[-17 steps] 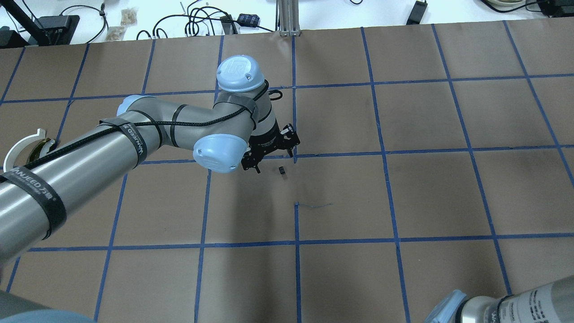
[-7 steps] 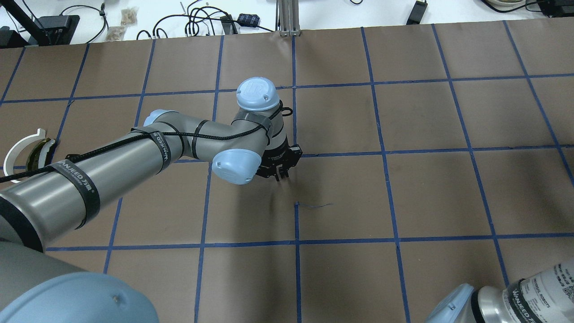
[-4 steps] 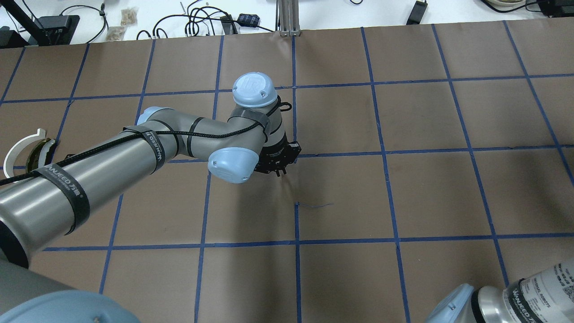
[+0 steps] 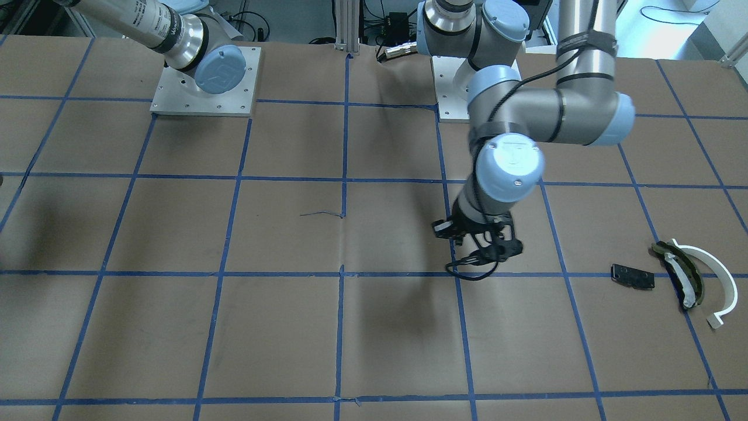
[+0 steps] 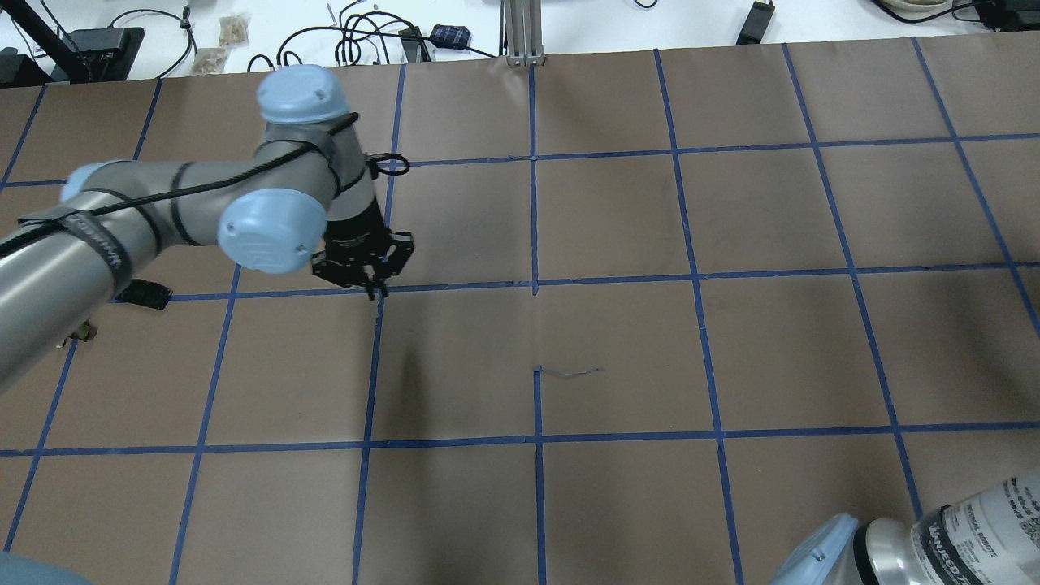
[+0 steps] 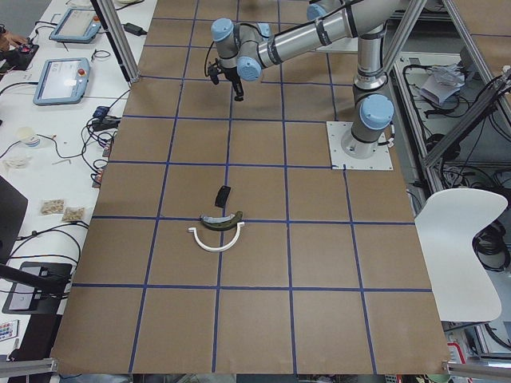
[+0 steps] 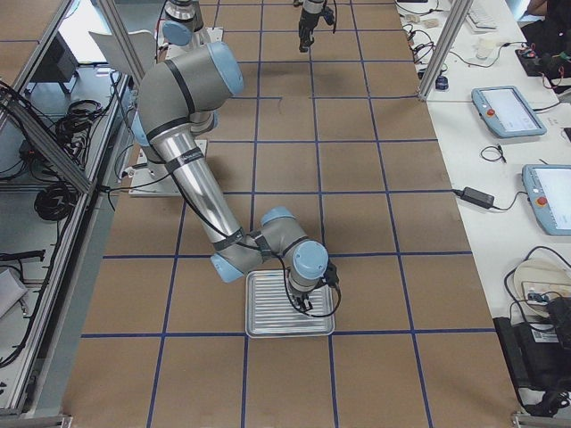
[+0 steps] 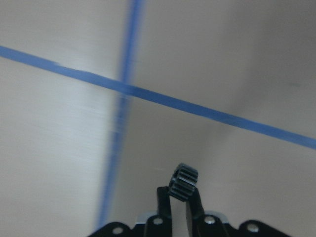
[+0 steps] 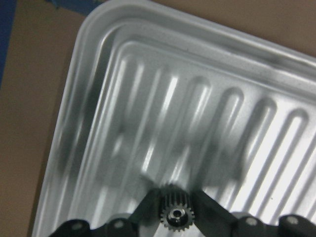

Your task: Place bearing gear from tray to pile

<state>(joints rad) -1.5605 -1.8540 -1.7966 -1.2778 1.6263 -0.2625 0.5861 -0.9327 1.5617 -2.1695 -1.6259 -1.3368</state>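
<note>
Brown paper (image 5: 796, 349) gridded with blue tape lines (image 5: 617, 281) covers the table, matt and a little creased. Above it my left gripper (image 8: 180, 197) pinches a small dark toothed metal gear (image 8: 184, 181) at the very tips. The fingers are narrow and the gear stands on edge, clear of the paper.

The pile (image 6: 219, 223) lies well apart, toward my left. It is a flat black rectangular plate (image 4: 632, 276), an olive-and-black curved piece (image 4: 678, 266) and a white half-ring arc (image 4: 728, 279), the last two nested close together.

I judge this to be the carry step. Next I need to travel over beside the plate, come low and open gently, since a round toothed part on edge is apt to roll on smooth paper.

My right gripper (image 9: 175, 210) is closed narrowly on a second toothed gear (image 9: 175, 214), its bright bore facing the camera, over the ribbed silver metal tray (image 9: 148, 108). Whether that gear rests on the glossy ridges or hangs above them I cannot tell.
</note>
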